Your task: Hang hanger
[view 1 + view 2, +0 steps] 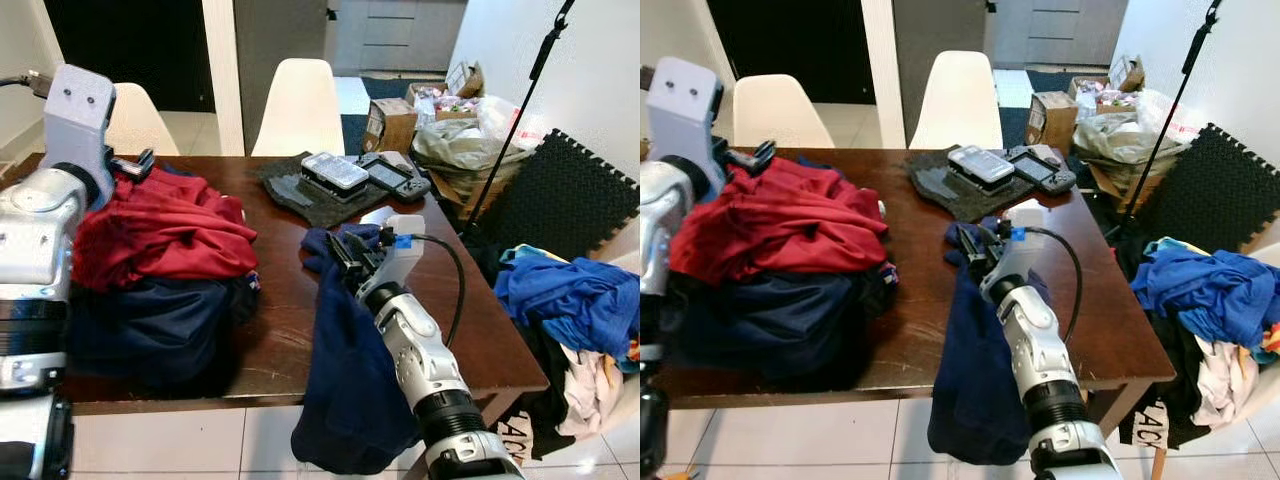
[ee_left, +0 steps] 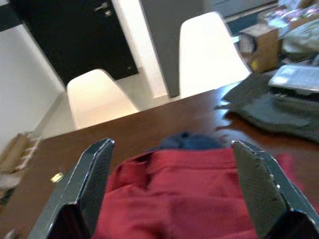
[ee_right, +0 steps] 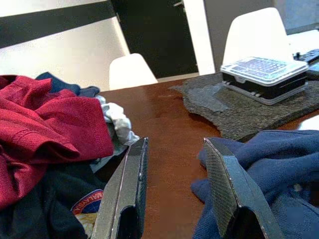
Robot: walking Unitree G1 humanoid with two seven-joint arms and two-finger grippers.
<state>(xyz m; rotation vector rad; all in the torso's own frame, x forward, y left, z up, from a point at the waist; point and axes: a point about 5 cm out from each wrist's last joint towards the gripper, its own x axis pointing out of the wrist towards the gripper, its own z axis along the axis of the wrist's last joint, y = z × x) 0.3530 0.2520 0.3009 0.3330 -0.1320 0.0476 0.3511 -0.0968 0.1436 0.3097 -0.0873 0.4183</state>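
Navy-blue cloth garment [image 1: 345, 380] is draped over the wooden table's [image 1: 280, 330] front edge, touching the right gripper [image 3: 174, 194], whose fingers are parted and empty. No hanger can be made out, so locating one is judged the next need. Over the red fabric heap [image 1: 165, 235], the left gripper [image 2: 174, 194] is spread wide

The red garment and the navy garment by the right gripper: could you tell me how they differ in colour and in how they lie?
The red garment is crumpled on top of a dark pile on the table; the navy garment is dark blue and lies alone. The red garment sits wholly on the table near the left gripper; the navy garment drapes over the front edge, hanging toward the floor beside the right gripper. Both are soft, unfolded clothes.
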